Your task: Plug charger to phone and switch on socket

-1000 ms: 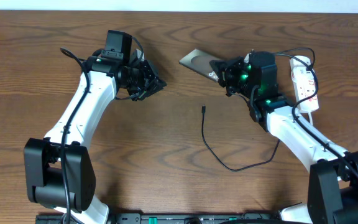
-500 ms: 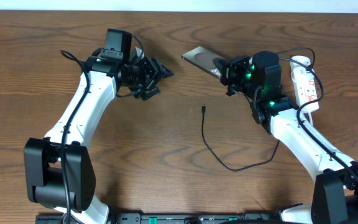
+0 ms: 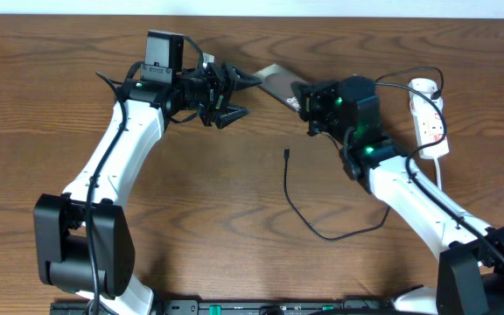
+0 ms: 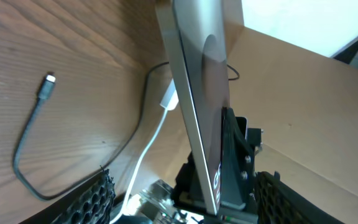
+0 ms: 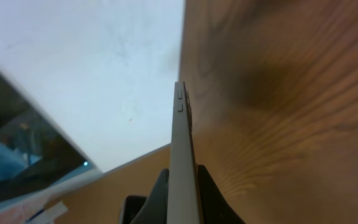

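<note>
Since one second ago the left hand (image 3: 237, 98) has travelled to the right, toward the phone (image 3: 276, 80), and its fingers (image 4: 93, 198), which were together, now stand wide apart. At the same time the right hand (image 3: 307, 101) has shifted a little to the left and carries the phone with it. It is clamped on one end of the phone and holds it tilted, off the surface (image 3: 191, 210). The free end of the phone points to the left hand and is just beside its upper fingertip; whether they touch, I cannot tell. On the surface the charger (image 3: 300, 214) lies loose, with its connector tip (image 3: 286, 155) below the phone and well apart from it. The socket (image 3: 429, 122) lies at the right, behind the right arm.
</note>
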`<act>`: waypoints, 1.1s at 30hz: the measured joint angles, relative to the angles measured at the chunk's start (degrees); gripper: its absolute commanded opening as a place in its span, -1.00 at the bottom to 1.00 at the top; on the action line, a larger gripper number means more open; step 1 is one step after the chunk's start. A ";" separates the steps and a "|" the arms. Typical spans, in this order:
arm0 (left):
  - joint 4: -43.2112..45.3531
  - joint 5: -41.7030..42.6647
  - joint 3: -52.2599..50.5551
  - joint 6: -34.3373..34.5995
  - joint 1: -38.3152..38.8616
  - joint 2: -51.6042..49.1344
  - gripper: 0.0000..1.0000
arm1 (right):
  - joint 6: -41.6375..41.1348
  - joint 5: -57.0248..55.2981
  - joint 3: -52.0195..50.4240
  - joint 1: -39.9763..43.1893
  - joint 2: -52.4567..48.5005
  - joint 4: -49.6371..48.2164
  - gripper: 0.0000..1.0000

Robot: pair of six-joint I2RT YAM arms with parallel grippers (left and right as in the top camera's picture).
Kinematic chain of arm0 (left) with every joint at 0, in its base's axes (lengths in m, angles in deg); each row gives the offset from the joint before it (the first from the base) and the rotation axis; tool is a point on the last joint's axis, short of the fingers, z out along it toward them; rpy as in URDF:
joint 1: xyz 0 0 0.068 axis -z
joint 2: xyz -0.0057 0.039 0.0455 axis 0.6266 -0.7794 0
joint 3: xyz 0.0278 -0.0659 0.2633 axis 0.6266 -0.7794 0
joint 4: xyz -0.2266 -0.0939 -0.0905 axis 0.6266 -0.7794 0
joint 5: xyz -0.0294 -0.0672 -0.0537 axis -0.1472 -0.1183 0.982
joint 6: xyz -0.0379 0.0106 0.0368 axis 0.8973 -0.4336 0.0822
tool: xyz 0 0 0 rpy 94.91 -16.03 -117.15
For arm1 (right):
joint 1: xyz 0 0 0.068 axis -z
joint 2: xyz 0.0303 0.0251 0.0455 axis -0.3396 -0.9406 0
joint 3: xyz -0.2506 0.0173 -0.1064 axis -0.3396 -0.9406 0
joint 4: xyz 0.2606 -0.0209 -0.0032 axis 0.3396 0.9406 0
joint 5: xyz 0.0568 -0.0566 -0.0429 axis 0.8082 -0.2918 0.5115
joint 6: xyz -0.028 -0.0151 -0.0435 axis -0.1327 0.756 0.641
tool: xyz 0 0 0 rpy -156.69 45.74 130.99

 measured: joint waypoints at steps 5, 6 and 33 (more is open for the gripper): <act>1.73 2.34 0.00 2.69 0.00 0.00 0.38 | -0.15 -4.02 0.00 -3.67 0.00 -3.65 -0.97; 2.19 2.62 0.00 3.30 0.00 0.00 0.33 | -0.15 -4.63 0.00 -4.42 0.00 -3.76 -0.97; 4.35 -1.29 0.00 6.32 0.00 0.00 -0.09 | -1.38 -1.18 0.00 -8.57 0.00 -9.05 -0.97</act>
